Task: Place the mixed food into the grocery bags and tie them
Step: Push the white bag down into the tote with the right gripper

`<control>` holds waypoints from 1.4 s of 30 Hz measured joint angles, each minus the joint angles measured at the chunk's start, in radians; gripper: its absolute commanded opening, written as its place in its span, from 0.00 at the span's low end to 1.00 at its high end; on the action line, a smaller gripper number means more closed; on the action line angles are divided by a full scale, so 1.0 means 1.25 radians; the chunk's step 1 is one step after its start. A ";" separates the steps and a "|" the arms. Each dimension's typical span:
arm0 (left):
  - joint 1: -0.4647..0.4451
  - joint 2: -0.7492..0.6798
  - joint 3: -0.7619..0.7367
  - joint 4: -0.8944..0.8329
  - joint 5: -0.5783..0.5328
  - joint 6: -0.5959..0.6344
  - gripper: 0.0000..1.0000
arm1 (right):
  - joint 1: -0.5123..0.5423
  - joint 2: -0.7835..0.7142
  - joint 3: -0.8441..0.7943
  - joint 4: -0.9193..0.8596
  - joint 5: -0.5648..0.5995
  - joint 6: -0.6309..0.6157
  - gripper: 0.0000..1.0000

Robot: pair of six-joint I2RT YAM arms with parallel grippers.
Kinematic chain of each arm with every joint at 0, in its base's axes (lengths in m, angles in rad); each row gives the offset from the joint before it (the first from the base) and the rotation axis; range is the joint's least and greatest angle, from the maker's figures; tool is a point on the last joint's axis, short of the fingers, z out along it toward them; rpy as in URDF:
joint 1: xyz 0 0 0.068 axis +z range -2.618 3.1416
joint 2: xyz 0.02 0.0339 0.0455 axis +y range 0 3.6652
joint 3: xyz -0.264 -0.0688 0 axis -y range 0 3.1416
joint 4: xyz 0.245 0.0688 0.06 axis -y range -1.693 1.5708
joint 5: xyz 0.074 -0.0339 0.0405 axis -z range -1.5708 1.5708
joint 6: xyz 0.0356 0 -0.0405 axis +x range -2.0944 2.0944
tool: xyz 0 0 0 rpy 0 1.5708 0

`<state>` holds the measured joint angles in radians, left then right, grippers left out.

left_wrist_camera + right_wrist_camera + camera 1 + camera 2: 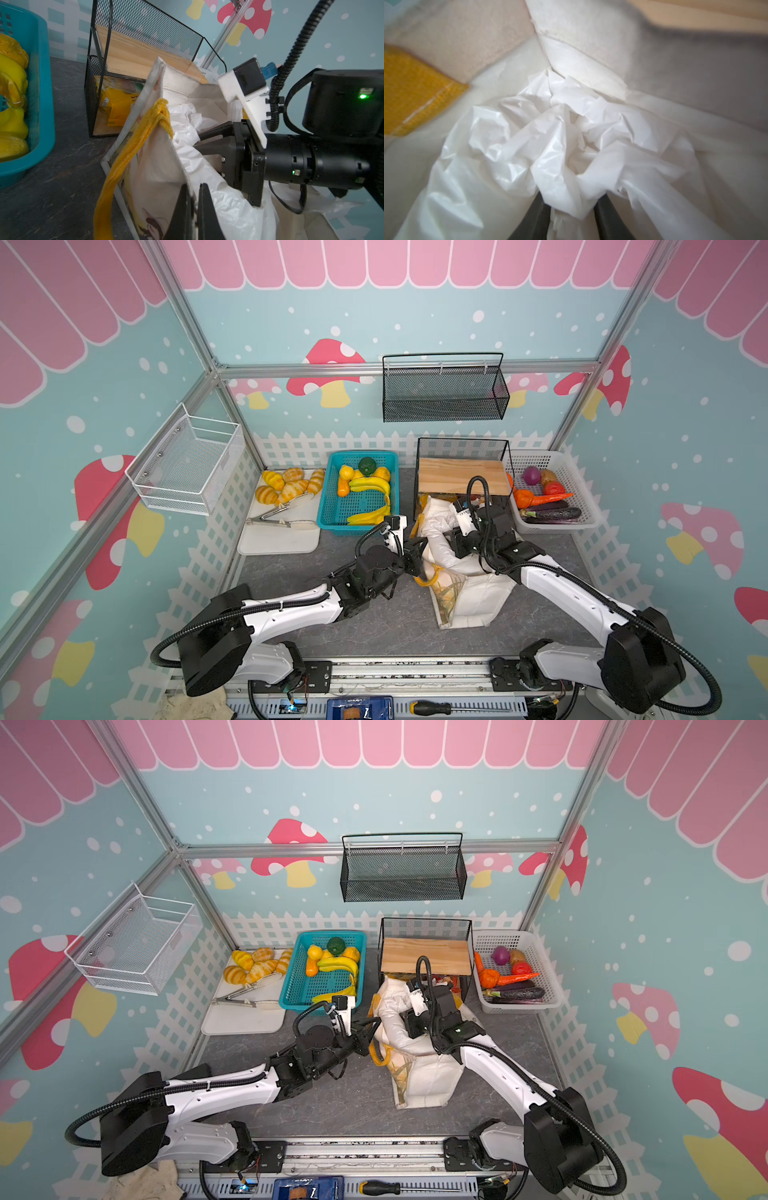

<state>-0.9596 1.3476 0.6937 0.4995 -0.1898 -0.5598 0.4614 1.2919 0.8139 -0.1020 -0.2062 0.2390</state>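
The cream canvas tote [469,601] [428,1081] with mustard-yellow handles [133,149] stands on the dark tabletop. My left gripper [193,187] [419,556] is shut on its near rim. A crinkly white plastic bag [550,128] [187,120] fills the tote's mouth. My right gripper [572,203] [459,541] reaches into the tote, and a wad of that plastic is pinched between its fingers. Bananas [370,485] and oranges [347,470] lie in the teal basket [328,489]. A yellow snack packet [118,106] lies on the black rack's lower level.
The black mesh rack with a wooden shelf [461,475] stands right behind the tote. A white basket of vegetables [582,489] sits at the back right. Bread rolls [286,485] and tongs lie on a white board [278,539] at the left. Mesh baskets hang on the walls.
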 measured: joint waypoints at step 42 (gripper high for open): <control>0.025 0.022 -0.028 0.028 0.047 -0.007 0.00 | 0.040 0.149 0.079 -0.031 0.038 -0.022 0.40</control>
<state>-0.9287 1.3746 0.6590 0.5350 -0.1307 -0.5682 0.5114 1.4784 0.9131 -0.1410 -0.1589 0.2111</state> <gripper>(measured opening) 0.048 0.359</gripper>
